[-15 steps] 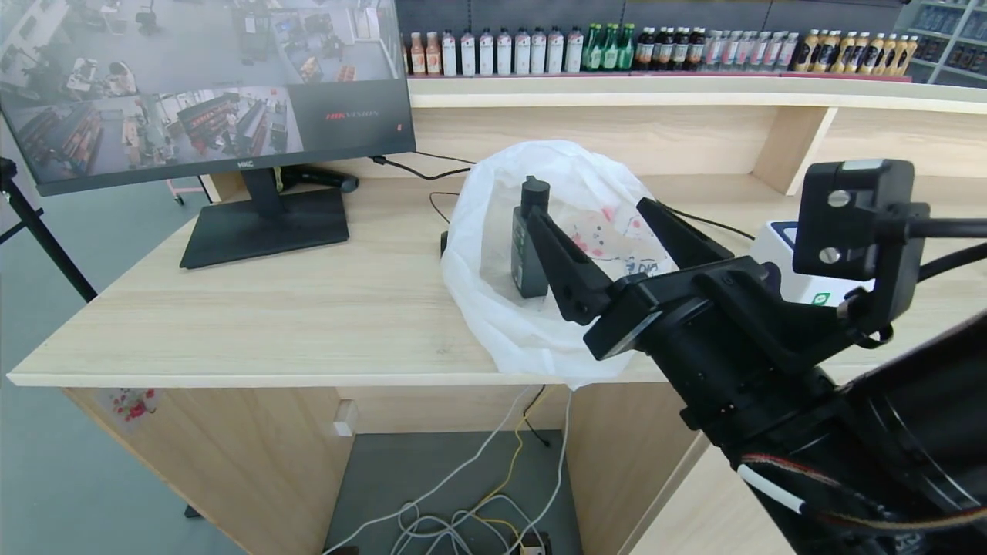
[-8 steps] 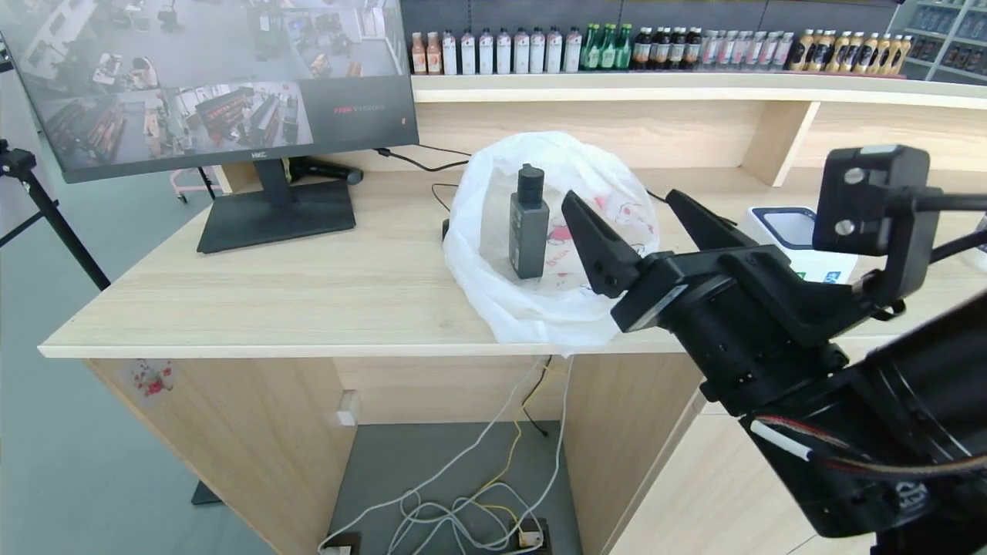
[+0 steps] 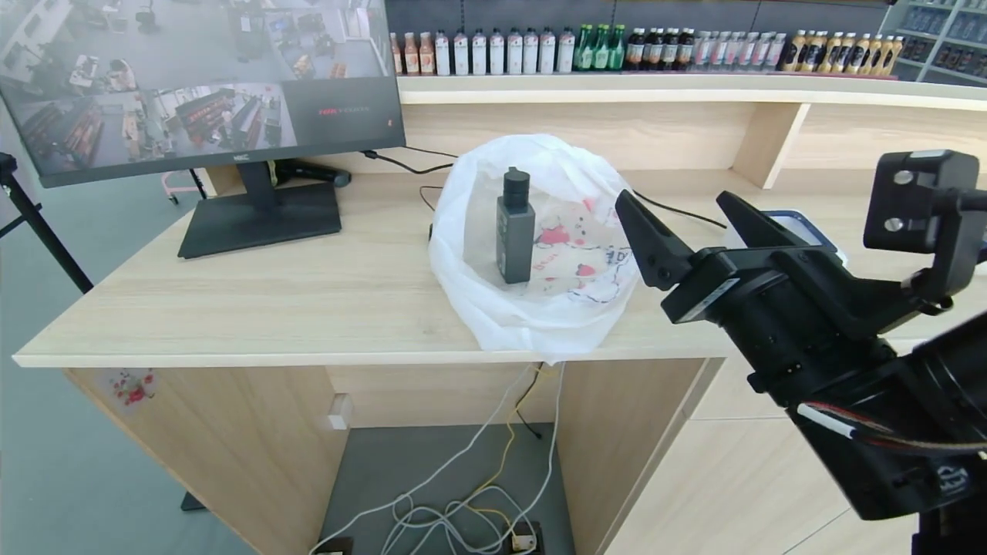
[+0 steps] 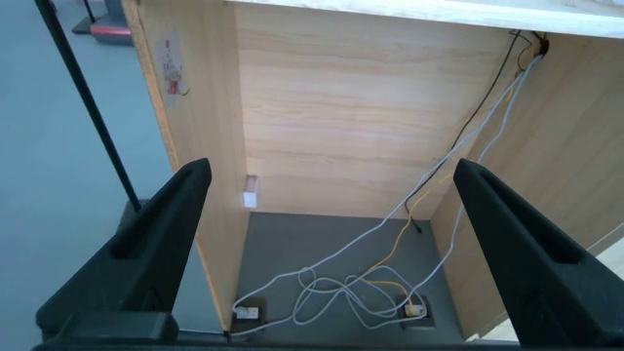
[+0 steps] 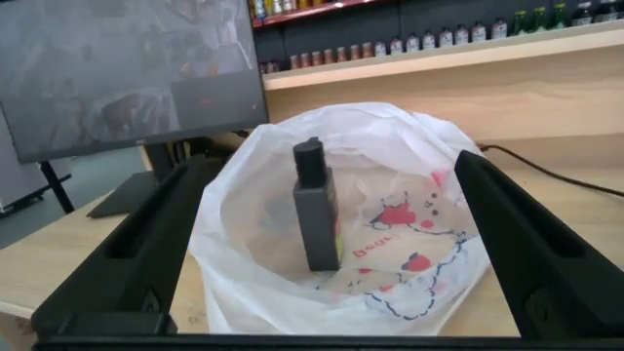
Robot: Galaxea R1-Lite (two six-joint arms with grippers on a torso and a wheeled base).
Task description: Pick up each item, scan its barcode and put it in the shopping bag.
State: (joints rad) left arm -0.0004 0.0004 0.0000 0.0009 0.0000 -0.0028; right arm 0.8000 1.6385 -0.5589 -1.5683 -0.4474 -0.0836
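A dark grey bottle (image 3: pixel 515 227) with a black cap stands upright inside the open white shopping bag (image 3: pixel 493 308) on the wooden counter (image 3: pixel 254 301). My right gripper (image 3: pixel 678 210) hangs open and empty to the right of the bag, level with it. In the right wrist view the bottle (image 5: pixel 316 210) and the bag (image 5: pixel 244 253) lie straight ahead between the spread fingers of the right gripper (image 5: pixel 336 168). My left gripper (image 4: pixel 331 175) is open and empty, low in front of the counter's wooden front panel (image 4: pixel 341 107).
A monitor (image 3: pixel 193 77) on a black stand occupies the counter's left back, with a black handheld device (image 3: pixel 308 171) behind it. A white and blue scanner box (image 3: pixel 806 228) sits behind my right gripper. Drink bottles (image 3: pixel 640 50) line the back shelf. Cables (image 3: pixel 463 516) trail under the counter.
My right gripper has drawn back to the right, away from the bag, still open. The bottle stays standing in the bag. The head camera has shifted.
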